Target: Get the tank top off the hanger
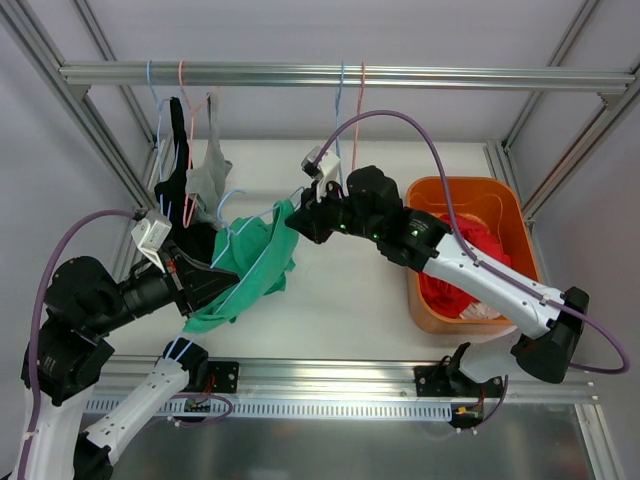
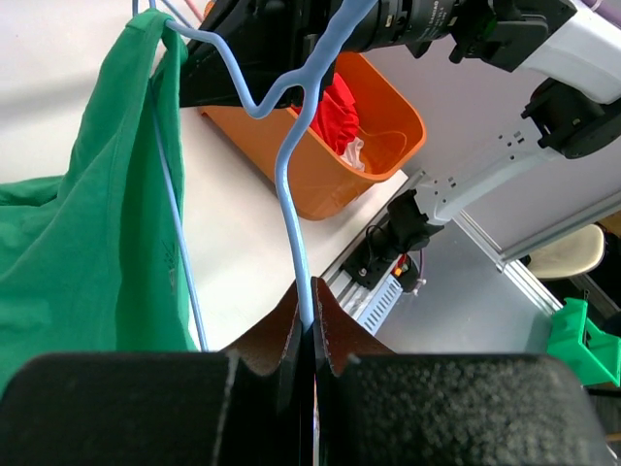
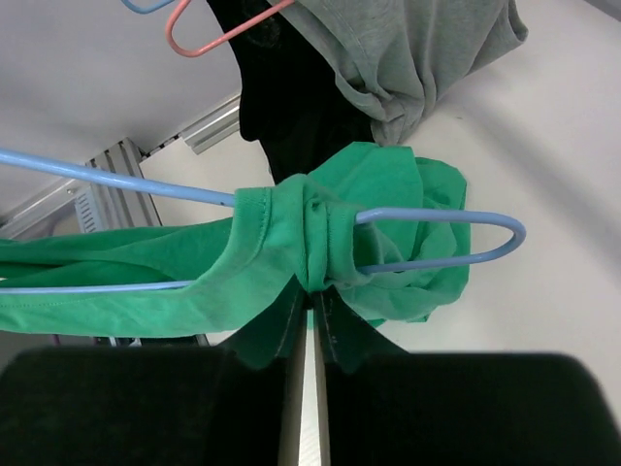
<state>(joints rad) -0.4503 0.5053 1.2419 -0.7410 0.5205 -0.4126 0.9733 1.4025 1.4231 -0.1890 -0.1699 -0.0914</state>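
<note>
**Green strap pinched at the end of the hanger**

The left gripper is squeezed tight on the thin blue wire of the hanger. There is no gap between its fingers. It holds the hanger up over the left part of the table. The green tank top hangs on that hanger and droops down toward the near left.

The right gripper reaches across from the right. Its fingers are pressed together on a bunched-up bit of the green strap, just where the strap wraps around one end of the hanger. In the right wrist view, the round tip of the wire pokes out to the right, past the lump of cloth.

I think the job is in its middle part. One arm holds the hanger and the other has the strap, but the top is not off yet. I cannot tell how the other strap sits.

Next, the right gripper should pull the strap sideways, along the wire and over the round tip. The left gripper must keep the hanger steady. The strap is twisted into a lump, so it could catch, and a slow pull seems best.

An orange bin of red clothes sits on the right. A grey top and a black top hang close by at the far left, and they could get in the way.
</note>
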